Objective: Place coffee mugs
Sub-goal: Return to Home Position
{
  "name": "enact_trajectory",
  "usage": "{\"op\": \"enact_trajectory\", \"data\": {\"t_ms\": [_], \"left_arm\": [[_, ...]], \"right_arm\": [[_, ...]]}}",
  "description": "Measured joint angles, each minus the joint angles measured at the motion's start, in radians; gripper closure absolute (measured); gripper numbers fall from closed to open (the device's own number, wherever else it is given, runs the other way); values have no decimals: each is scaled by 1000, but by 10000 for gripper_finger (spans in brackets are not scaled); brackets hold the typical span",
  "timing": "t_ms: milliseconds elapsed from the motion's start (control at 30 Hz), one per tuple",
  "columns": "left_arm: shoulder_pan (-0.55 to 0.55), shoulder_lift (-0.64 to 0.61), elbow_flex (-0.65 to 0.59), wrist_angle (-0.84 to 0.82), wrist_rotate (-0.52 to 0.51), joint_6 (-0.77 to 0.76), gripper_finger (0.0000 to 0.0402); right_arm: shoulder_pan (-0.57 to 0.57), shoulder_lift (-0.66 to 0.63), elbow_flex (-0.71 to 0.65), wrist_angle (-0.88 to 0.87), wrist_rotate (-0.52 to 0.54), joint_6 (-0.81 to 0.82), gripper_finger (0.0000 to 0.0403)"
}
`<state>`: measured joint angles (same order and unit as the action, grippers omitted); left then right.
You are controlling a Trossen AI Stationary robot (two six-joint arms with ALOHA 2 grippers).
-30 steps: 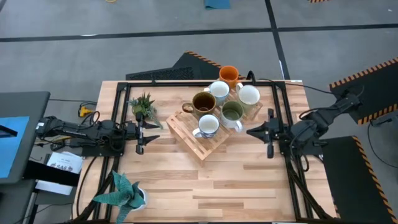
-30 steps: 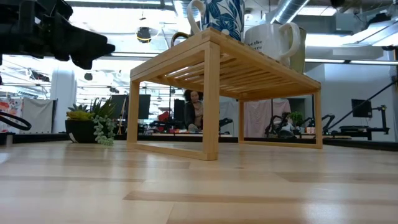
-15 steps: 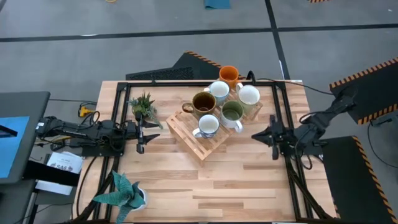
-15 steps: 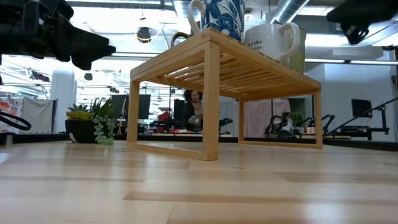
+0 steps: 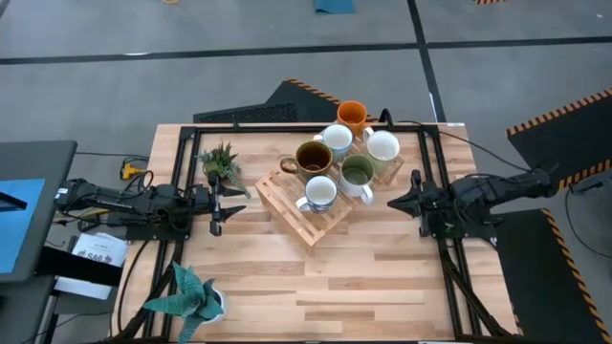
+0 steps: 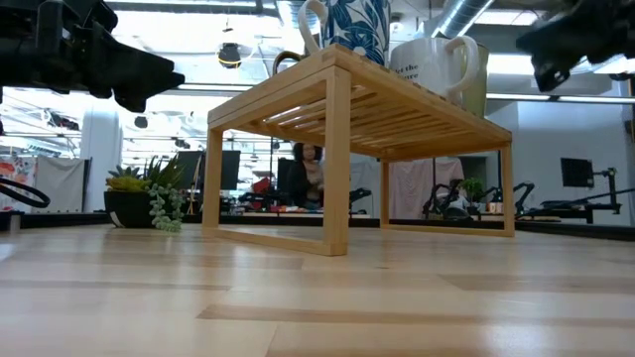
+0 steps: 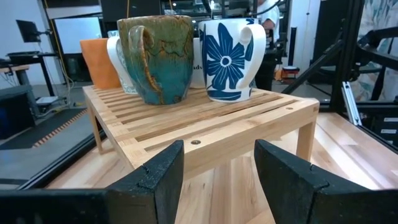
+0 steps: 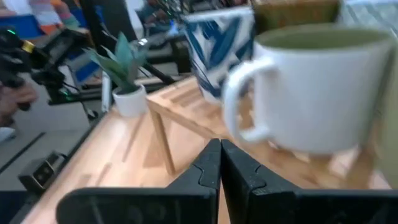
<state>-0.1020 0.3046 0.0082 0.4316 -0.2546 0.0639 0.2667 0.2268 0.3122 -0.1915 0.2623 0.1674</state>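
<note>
Six mugs stand upright on a slatted wooden rack (image 5: 320,205) in the middle of the table: orange (image 5: 352,115) at its far corner, two white (image 5: 337,139) (image 5: 382,146), dark brown (image 5: 313,160), pale green (image 5: 358,172), and white with blue flowers (image 5: 320,193). My left gripper (image 5: 217,208) hovers open left of the rack, pointing at it; its wrist view shows the brown mug (image 7: 155,59) and flowered mug (image 7: 227,59). My right gripper (image 5: 392,203) is shut and hovers right of the rack, close to the pale green mug (image 8: 317,87).
A small leafy plant pot (image 5: 220,164) stands left of the rack, by the left gripper. Another plant in a white pot (image 5: 191,296) sits at the near left corner. A black frame (image 5: 287,126) borders the table. Bare wood (image 5: 363,287) lies toward the near edge.
My right gripper has come down from above toward the height of the rack top, staying right of the rack, while its arm has stretched out lower behind it. The mugs and the rack have stayed put.
</note>
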Motion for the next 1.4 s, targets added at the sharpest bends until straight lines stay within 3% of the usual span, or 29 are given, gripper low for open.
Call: {"op": "enact_trajectory", "data": {"t_ms": [467,900,1300,1400], "left_arm": [[0,0,0,0,2,-1,219],[0,1,0,-56,7,2,219],[0,2,0,-372,8,3,219],[0,15,6,-384,15,-3,219]], "right_arm": [[-12,-228,-222,75,-10,-7,361],[-12,-219,-264,129,-63,-70,360],[-12,-213,-264,125,-59,-34,360],[-12,-213,-265,124,-59,-35,360]]}}
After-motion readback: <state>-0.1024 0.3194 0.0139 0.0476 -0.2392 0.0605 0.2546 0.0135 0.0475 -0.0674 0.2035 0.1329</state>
